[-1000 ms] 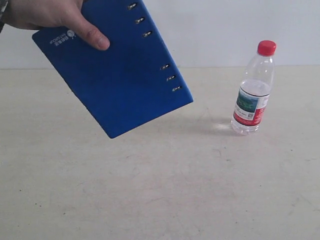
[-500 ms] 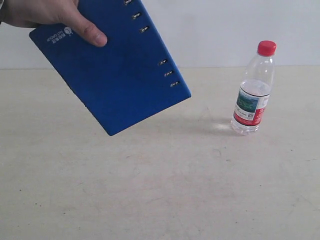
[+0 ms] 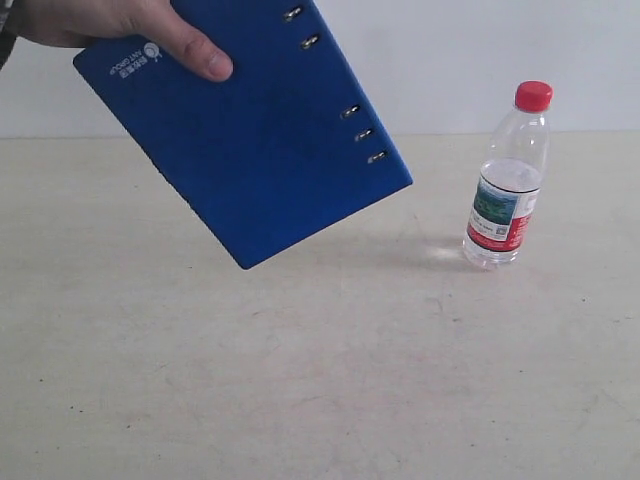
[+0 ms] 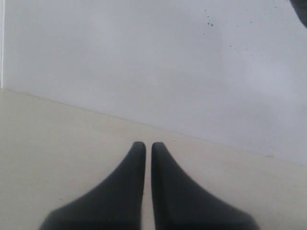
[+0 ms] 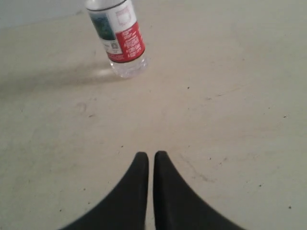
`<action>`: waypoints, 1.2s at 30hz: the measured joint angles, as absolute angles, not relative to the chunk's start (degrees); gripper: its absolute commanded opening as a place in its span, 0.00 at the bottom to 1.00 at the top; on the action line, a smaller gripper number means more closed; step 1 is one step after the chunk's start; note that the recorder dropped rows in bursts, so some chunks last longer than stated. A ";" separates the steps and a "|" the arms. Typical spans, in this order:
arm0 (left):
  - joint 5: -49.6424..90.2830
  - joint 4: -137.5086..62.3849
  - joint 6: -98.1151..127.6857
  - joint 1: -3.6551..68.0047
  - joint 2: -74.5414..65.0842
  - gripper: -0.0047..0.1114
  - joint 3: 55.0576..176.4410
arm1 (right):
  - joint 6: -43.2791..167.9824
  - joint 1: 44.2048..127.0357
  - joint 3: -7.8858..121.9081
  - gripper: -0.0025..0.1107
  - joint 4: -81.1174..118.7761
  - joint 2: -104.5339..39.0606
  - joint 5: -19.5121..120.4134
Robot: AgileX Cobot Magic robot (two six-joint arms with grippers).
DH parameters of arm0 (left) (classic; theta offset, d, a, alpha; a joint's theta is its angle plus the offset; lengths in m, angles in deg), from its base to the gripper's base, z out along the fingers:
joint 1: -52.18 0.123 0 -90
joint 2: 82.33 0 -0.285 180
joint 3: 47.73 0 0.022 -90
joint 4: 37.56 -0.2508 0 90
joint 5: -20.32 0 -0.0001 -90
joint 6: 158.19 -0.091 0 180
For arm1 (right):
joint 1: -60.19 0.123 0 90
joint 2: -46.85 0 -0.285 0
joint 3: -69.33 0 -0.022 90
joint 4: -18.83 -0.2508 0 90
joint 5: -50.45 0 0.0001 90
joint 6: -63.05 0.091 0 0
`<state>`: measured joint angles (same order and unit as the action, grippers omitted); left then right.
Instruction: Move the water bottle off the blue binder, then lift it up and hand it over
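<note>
Shifted right, upper left: blue binder (image 3: pixel 250 140) in hand (image 3: pixel 110 22); left gripper (image 4: pixel 148 146), right gripper (image 5: pixel 150 155) closed, empty; hold clear of water bottle (image 3: pixel 507 180)

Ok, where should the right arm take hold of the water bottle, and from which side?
Probably around the labelled middle of the water bottle, coming in level from the side facing the right gripper. It stands upright on the table, its body straight there and narrowing above; the closed fingers must open first.
</note>
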<state>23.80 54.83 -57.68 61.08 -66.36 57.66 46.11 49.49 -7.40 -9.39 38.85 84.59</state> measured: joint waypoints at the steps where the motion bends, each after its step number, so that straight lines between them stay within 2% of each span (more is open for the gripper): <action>1: 23.80 54.83 -57.68 61.08 -66.36 0.08 57.66 | 45.39 49.49 -7.18 0.02 -10.04 38.85 85.52; 7: 23.80 54.83 -57.68 61.08 -66.36 0.08 57.66 | 51.11 49.99 -7.06 0.02 -2.21 38.85 80.96; 12: 23.80 54.83 -57.68 61.08 -66.36 0.08 57.66 | 67.34 56.23 -7.50 0.02 20.77 38.85 71.54; 15: 23.80 54.83 -57.68 61.08 -66.36 0.08 57.66 | 71.30 59.77 -7.60 0.02 25.40 38.85 70.01; 24: 23.80 54.83 -57.68 61.08 -66.36 0.08 57.66 | 72.88 69.96 -7.60 0.02 22.19 38.85 69.65; 36: 23.80 54.83 -57.68 61.08 -66.36 0.08 57.66 | 70.76 70.38 -7.73 0.02 16.71 38.85 74.03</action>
<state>23.80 54.83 -57.68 61.08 -66.36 57.66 70.76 70.38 -7.73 16.71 38.85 74.03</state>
